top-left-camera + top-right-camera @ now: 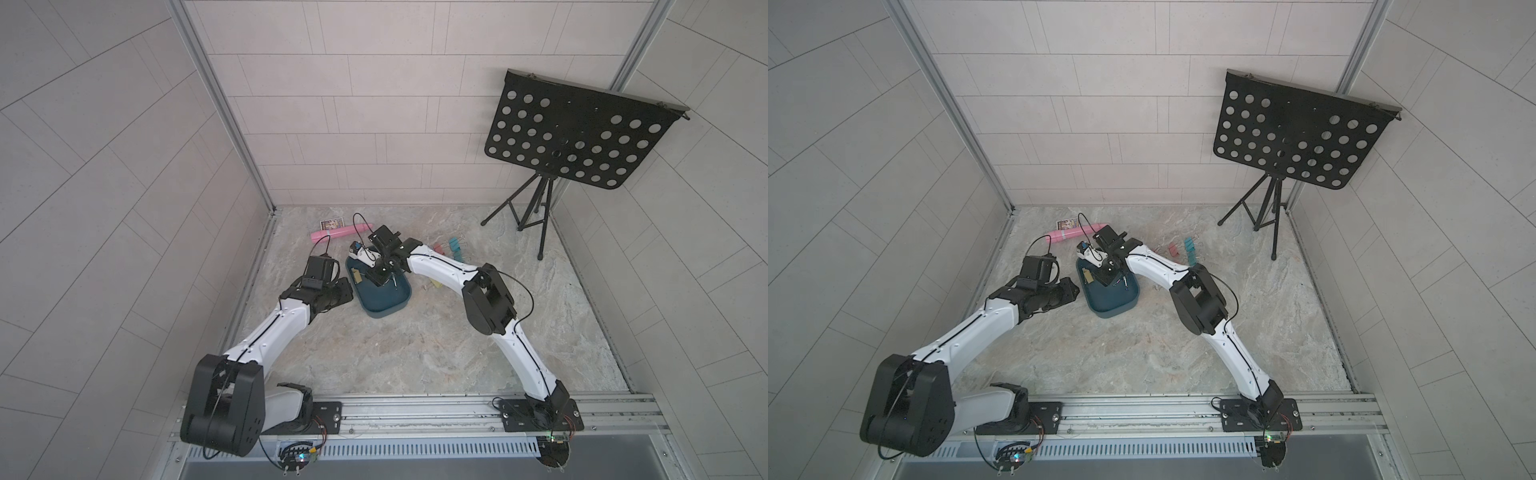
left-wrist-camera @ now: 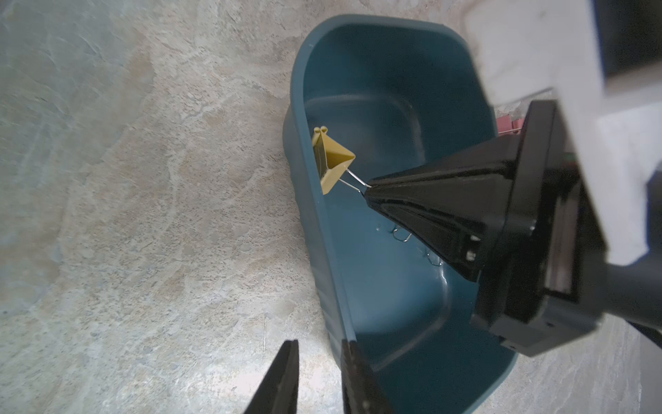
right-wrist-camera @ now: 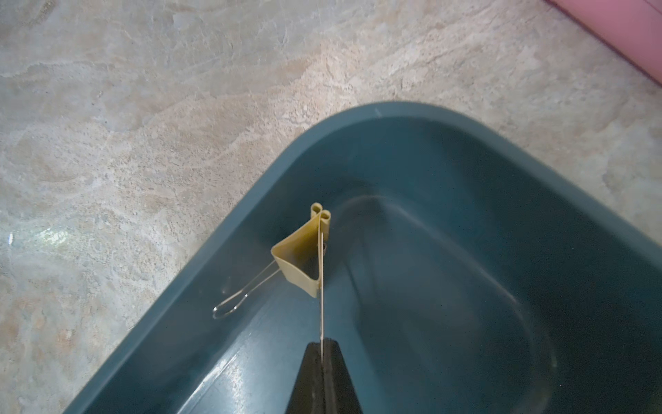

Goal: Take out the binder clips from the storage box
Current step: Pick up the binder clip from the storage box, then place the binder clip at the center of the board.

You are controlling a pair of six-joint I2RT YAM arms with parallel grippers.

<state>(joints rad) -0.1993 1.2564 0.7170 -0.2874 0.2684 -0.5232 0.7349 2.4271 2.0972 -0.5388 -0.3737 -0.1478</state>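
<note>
The dark teal storage box (image 1: 386,307) (image 1: 1113,307) sits mid-table. Inside it a yellow binder clip (image 2: 331,161) (image 3: 301,261) leans against the box wall (image 2: 376,71). My right gripper (image 3: 322,344) (image 2: 369,190) reaches down into the box, shut on one silver wire handle of that clip. The clip's other handle rests on the wall. My left gripper (image 2: 320,344) (image 1: 347,286) is at the box's left side, its fingers astride the rim, open. Thin silver wires (image 2: 401,234) lie on the box floor under the right gripper; what they belong to is unclear.
Teal binder clips (image 1: 457,247), a pink one (image 1: 439,248) and a yellow one (image 1: 434,284) lie on the table right of the box, partly behind the right arm. A pink tube (image 1: 340,232) and a small card (image 1: 332,224) lie behind it. A black music stand (image 1: 582,133) stands back right.
</note>
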